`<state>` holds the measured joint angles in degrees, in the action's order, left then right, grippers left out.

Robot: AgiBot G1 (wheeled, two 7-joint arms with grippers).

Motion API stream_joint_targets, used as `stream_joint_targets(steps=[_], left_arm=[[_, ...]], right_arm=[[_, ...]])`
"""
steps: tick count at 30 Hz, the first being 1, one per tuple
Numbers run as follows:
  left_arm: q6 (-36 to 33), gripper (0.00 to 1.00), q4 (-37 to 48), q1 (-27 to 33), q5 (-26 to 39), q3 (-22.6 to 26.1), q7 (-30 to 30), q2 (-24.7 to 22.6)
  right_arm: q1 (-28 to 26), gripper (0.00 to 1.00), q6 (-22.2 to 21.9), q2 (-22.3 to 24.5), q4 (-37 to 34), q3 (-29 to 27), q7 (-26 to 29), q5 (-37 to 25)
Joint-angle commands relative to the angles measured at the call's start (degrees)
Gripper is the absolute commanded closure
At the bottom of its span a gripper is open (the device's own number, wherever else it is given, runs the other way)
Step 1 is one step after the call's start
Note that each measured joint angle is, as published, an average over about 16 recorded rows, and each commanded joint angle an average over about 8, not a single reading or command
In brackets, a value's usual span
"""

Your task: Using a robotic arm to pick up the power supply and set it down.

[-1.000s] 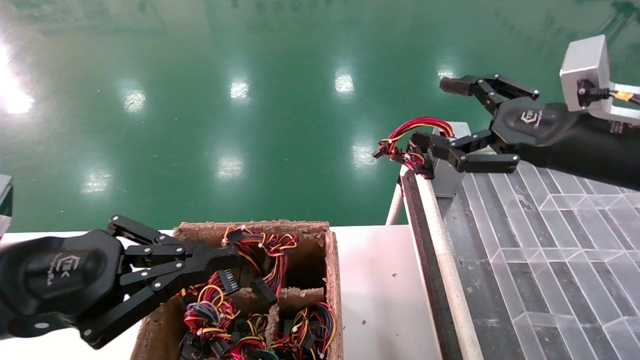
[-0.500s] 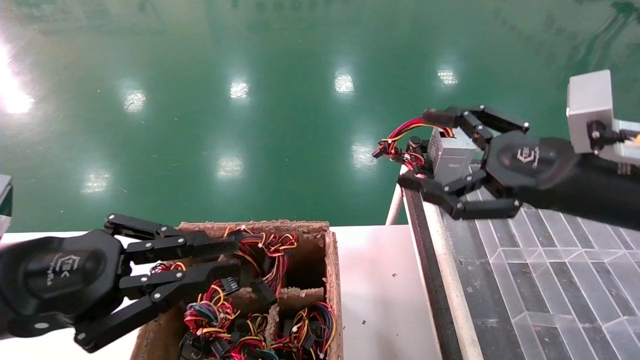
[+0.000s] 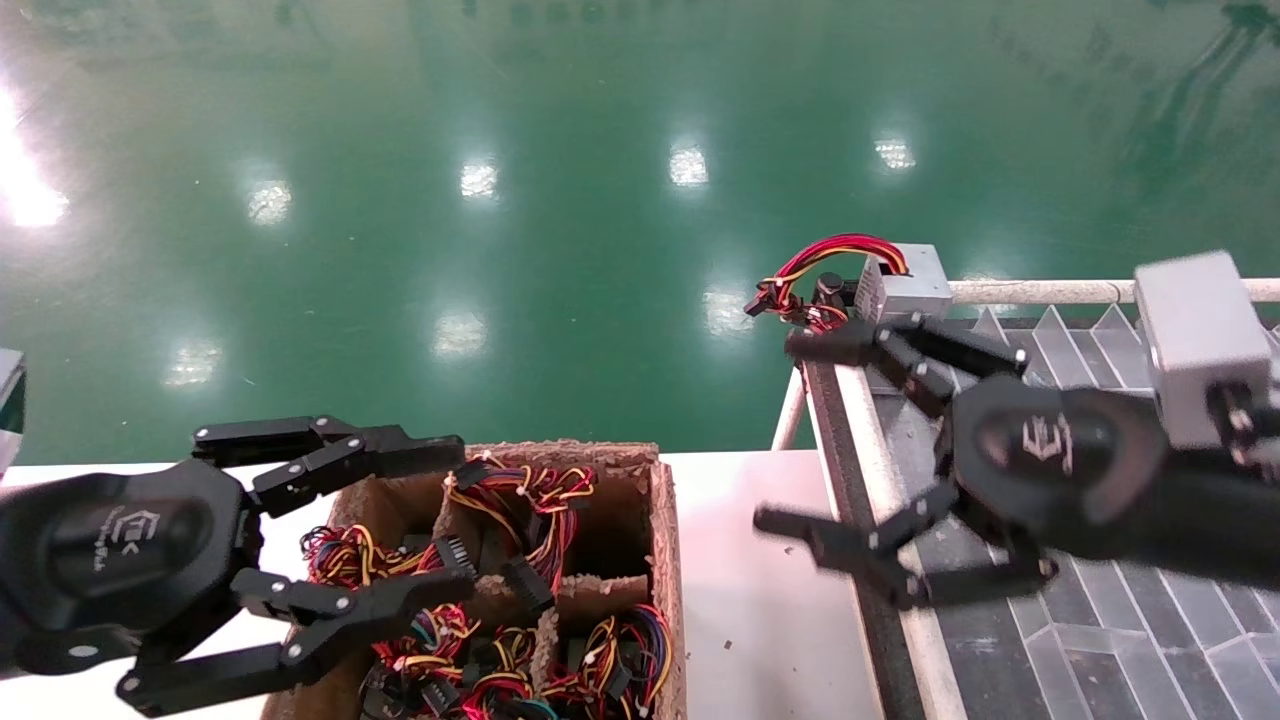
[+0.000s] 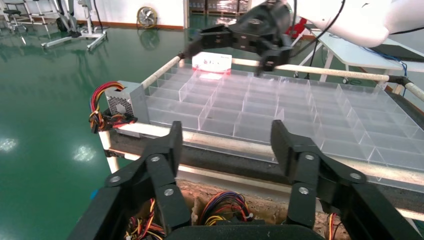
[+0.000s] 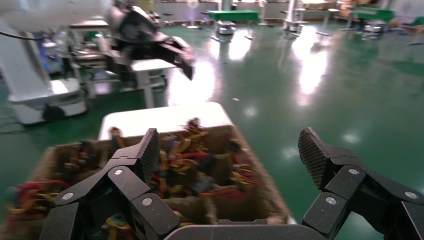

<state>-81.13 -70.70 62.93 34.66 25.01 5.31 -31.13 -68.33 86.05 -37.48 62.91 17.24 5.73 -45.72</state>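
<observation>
Judging from how things lie, one power supply [image 3: 905,283] is already set down: it sits at the far corner of the clear compartment tray [image 3: 1100,560], its red and yellow wire bundle [image 3: 815,275] hanging out past the tray's rail. My right gripper [image 3: 830,440] is near that corner but apart from the box, on the side toward me, with its fingers spread wide and nothing between them. My left gripper [image 3: 400,525] hovers over the cardboard box [image 3: 665,560] that stands beside the tray's near end, and it is partly open and empty too; the left wrist view shows its fingers [image 4: 162,160] well apart above the tangle of harnesses [image 3: 520,620] below. So I take the step in hand to be the reach for the next unit. That calls for lowering the left gripper into a compartment of the cardboard box and closing on a metal housing, not on loose wires. I cannot make out any housing under the cables, so finding a firm surface is the hard part. Snagging a neighbouring bundle on the lift is the risk.
</observation>
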Motion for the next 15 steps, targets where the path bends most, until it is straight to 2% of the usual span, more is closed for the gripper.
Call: stream_joint_targets(steps=[1, 9, 15], left_arm=[[0.0, 0.0, 0.0, 0.0, 0.0, 0.0, 0.0, 0.0], [0.01, 0.0, 0.01, -0.01, 0.0, 0.0, 0.0, 0.0], [0.02, 0.0, 0.01, -0.02, -0.01, -0.01, 0.0, 0.01]], right_arm=[[1.51, 0.0, -0.08, 0.55, 2.38, -0.27, 1.12, 0.86], [6.77, 0.0, -0.31, 2.45, 10.73, -1.2, 4.93, 3.85], [8.14, 0.0, -0.37, 2.95, 12.92, -1.48, 5.62, 4.72]])
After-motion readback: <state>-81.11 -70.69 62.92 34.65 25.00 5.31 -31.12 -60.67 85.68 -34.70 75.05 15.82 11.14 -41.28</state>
